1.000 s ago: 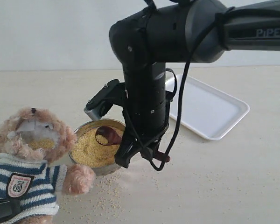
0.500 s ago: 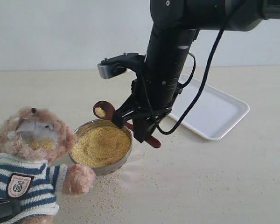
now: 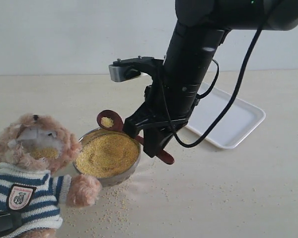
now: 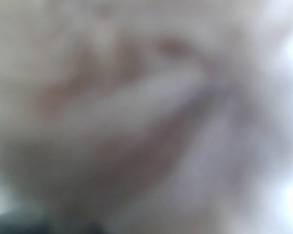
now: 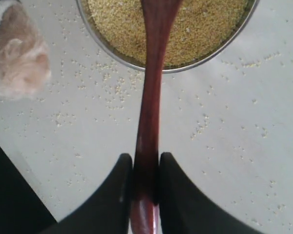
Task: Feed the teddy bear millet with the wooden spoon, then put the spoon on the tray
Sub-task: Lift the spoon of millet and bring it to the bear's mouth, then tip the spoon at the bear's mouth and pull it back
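Right gripper (image 5: 145, 165): is clamping both jaws on the handle of the wooden spoon (image 3: 109, 120), near the handle's tail end; nothing else is in the jaws.
Spoon attitude: is hanging clear of the bowl, hollow facing up, with the handle sloping down toward the gripper.
Load: a small heap of millet (image 3: 107, 121) is sitting in the hollow.
Metal bowl (image 3: 120, 177): is standing on the table (image 3: 228, 198) below the spoon, filled nearly to the rim with millet.
Spill: loose grains (image 3: 114, 203) are lying on the table in front of the bowl.
Teddy bear (image 3: 32, 148): is sitting just beside the bowl, one paw near its wall and yellow grains clinging to its muzzle. The spoon is apart from the muzzle.
Left gripper (image 3: 1, 223): only a dark edge is showing at the hem of the bear's shirt. Its wrist view is giving nothing but blur, so whether it is open or closed cannot be told.
Tray (image 3: 238, 124): is lying bare beyond the right arm, well apart from the bear.
Step in hand (judged): feeding, a loaded spoon being carried toward the bear.
Next move (judged): is calling for level travel toward the muzzle, hollow kept upward, halting at the mouth without pushing the bear over. The tray placement is not yet due.
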`<state>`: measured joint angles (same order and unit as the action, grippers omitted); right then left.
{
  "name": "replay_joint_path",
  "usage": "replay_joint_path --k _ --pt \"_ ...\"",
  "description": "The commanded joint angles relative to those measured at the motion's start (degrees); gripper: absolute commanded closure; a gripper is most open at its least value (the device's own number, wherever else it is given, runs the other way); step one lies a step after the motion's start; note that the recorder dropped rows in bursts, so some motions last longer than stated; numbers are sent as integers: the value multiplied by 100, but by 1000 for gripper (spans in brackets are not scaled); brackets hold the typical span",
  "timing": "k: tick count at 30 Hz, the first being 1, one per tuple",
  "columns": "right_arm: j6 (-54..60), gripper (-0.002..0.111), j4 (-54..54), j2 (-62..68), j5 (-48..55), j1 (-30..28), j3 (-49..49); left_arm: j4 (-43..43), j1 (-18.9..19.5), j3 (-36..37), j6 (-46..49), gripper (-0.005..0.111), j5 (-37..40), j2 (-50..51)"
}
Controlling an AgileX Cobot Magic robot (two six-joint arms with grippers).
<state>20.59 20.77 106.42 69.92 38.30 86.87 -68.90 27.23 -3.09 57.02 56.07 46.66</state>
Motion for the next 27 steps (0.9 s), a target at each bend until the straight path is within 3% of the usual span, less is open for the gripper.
replay_joint_path --k 1,20,27 --pt "76 107 -118 -359 5 227 -25 -110 17 11 41 102 66 -48" --pt "-267 107 -254 -809 5 1672 -25 -110 17 11 41 102 66 -48" --pt "-577 107 -802 -778 5 1836 6 -110 17 11 41 102 66 -48"
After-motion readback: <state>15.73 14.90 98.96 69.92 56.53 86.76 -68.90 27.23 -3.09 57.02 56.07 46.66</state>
